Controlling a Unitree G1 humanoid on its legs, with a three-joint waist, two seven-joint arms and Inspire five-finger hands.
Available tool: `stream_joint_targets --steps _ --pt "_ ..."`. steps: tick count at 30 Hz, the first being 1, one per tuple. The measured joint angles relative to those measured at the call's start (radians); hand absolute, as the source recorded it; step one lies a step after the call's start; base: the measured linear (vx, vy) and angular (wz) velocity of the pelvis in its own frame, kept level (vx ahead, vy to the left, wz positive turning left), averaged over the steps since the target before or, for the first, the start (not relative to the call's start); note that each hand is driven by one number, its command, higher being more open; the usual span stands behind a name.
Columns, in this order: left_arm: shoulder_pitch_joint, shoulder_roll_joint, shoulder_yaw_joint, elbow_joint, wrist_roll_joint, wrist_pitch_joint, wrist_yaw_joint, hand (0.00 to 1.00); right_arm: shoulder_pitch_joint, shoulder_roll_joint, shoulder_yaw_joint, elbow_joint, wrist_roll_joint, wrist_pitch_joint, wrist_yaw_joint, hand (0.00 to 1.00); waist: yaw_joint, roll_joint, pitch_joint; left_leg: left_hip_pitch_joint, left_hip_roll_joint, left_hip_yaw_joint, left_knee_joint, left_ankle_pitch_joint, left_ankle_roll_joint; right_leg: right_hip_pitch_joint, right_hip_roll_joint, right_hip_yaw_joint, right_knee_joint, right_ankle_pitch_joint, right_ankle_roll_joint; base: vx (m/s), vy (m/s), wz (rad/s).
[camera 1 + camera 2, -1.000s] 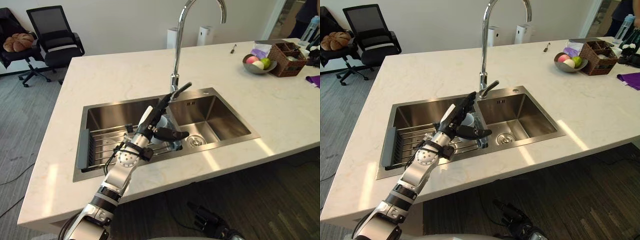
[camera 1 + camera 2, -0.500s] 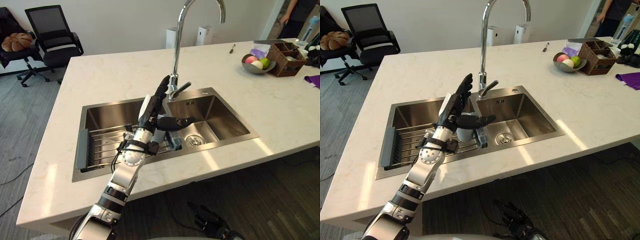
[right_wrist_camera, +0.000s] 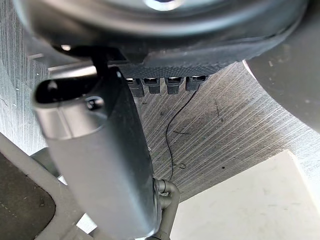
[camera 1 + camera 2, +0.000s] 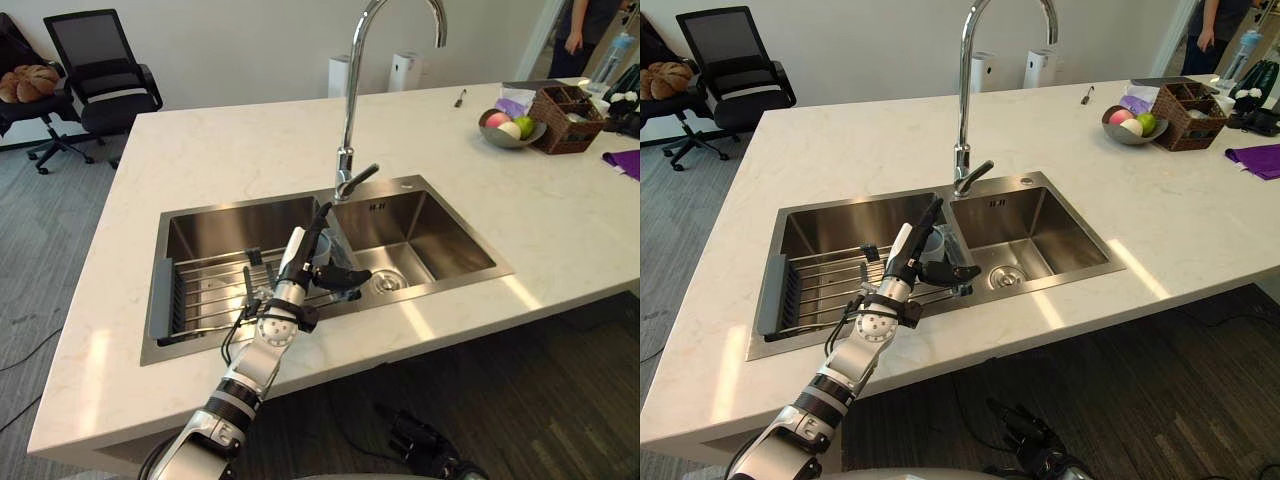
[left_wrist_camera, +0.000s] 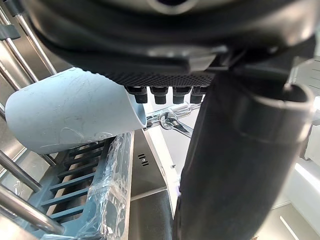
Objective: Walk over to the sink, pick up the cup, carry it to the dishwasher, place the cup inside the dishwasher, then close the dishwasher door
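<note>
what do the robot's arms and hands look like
The left arm is silver-grey and segmented, with a round disc at the wrist. The left hand is dark with a white strip along its back; the right hand is dark too.

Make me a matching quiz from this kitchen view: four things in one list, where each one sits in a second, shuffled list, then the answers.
Things:
1. cup
2. fruit bowl
3. office chair
4. faucet

Places:
A. on the floor, past the far left corner
B. on the counter, far right
C. behind the sink's middle
D. in the sink, at the left robot hand

Pairs: 1-D, 2-B, 3-A, 4-C
</note>
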Motion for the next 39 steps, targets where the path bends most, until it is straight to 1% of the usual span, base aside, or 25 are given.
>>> stream_joint_targets --steps 8,11,17,24,39 --pt "0.006 -0.001 0.0 0.021 0.022 -0.011 0.12 1.0 -0.001 0.003 0.003 0.0 0.0 -0.011 0.0 1.0 -0.017 0.001 -0.001 0.002 0.0 0.003 0.0 0.0 -0.001 0.0 0.0 0.002 0.0 0.0 0.0 0.0 0.0 0.0" --pt "0.021 -0.003 0.001 0.021 0.038 -0.042 0.167 1.0 0.0 0.005 0.003 0.0 0.0 -0.017 0.0 1.0 -0.018 0.001 -0.001 0.002 0.0 0.005 0.0 0.0 -0.001 0.0 0.0 0.001 0.0 0.0 0.0 0.0 0.0 0.0" --pt "0.048 -0.013 0.017 0.021 0.038 -0.051 0.218 1.0 0.002 0.004 0.006 0.001 0.0 -0.024 0.003 1.0 -0.018 0.001 -0.001 0.004 0.0 0.006 0.0 0.001 -0.001 0.0 0.0 0.001 0.005 0.0 0.0 0.0 0.0 0.0" --pt "0.071 -0.022 0.018 0.02 0.038 -0.053 0.23 1.0 0.003 0.004 0.006 0.0 -0.001 -0.025 0.003 1.0 -0.017 0.0 -0.002 0.007 0.0 0.01 0.001 0.001 -0.002 -0.001 0.0 0.003 0.011 0.0 0.0 0.0 0.0 0.0" --pt "0.062 -0.028 0.03 0.021 0.017 -0.033 0.235 1.0 0.005 0.005 0.006 0.006 -0.009 -0.026 0.002 1.0 -0.021 0.0 -0.016 0.01 -0.003 0.012 -0.012 0.003 -0.004 -0.001 0.0 0.002 0.002 0.0 0.0 0.0 0.0 0.0"
